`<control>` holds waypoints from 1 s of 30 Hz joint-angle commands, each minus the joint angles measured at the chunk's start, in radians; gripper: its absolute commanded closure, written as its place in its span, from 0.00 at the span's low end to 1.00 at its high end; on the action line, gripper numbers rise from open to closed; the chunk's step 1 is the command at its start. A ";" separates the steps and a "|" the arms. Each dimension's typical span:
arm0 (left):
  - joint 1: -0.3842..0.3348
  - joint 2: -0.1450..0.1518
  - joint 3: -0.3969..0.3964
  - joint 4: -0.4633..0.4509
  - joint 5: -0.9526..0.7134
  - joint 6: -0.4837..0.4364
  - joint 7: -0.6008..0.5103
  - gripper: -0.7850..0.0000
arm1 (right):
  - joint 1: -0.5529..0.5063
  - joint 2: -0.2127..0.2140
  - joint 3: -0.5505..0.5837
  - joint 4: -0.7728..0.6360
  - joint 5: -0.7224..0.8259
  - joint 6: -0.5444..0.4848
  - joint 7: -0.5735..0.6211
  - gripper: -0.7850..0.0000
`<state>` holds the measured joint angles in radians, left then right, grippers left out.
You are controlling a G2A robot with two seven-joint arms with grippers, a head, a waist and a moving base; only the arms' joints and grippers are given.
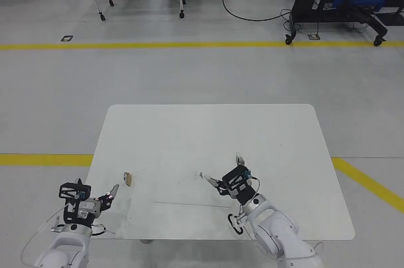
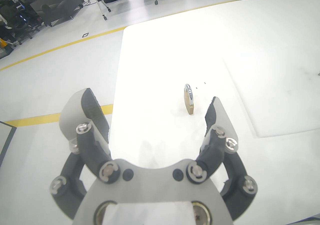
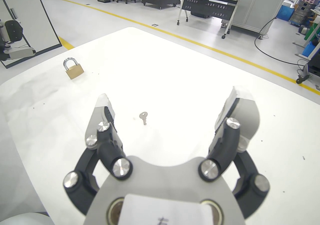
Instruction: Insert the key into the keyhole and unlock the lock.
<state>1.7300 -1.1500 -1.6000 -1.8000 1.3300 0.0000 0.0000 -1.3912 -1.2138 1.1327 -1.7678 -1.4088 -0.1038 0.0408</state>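
The left claw (image 2: 150, 97) hung over the table's (image 1: 255, 127) near corner with its fingers spread wide and nothing between them; one finger was above the floor beyond the table edge, the other above the tabletop. The padlock (image 2: 189, 99) stood on the table a little ahead of that claw, off the centre of its gap and closer to the finger over the table, touching neither finger. From this claw it was seen edge-on, silver shackle uppermost and brass body below.

The right claw (image 3: 169, 94) was likewise wide open and held nothing, poised high over the table. The key (image 3: 143, 117) lay flat on the tabletop just ahead of the gap between its fingers, somewhat nearer the finger on the padlock's side, with its round bow pointing away from the claw and its blade towards it. The padlock stood well beyond the key, off towards the left claw, its shackle closed
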 commanded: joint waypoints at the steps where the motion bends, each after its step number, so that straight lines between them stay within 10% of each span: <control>1: 0.000 0.000 0.000 0.000 0.000 0.000 0.000 0.00 | 0.000 0.000 0.000 0.000 0.000 0.000 0.000 0.00; 18: 0.000 0.000 0.000 0.000 0.000 0.000 0.000 0.00 | 0.026 -0.002 -0.018 0.037 0.068 -0.120 -0.006 0.00; 25: 0.000 0.000 0.000 0.000 0.000 0.000 0.000 0.00 | 0.199 -0.025 -0.111 0.220 0.184 -0.289 0.250 0.00; 30: 0.000 0.000 0.000 0.000 0.000 0.000 0.000 0.00 | 0.283 -0.048 -0.169 0.291 0.209 -0.232 0.338 0.00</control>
<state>1.7300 -1.1500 -1.6000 -1.8000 1.3300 0.0000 0.0000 -1.1185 -1.2577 0.9746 -1.4857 -1.1860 -0.3602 0.3799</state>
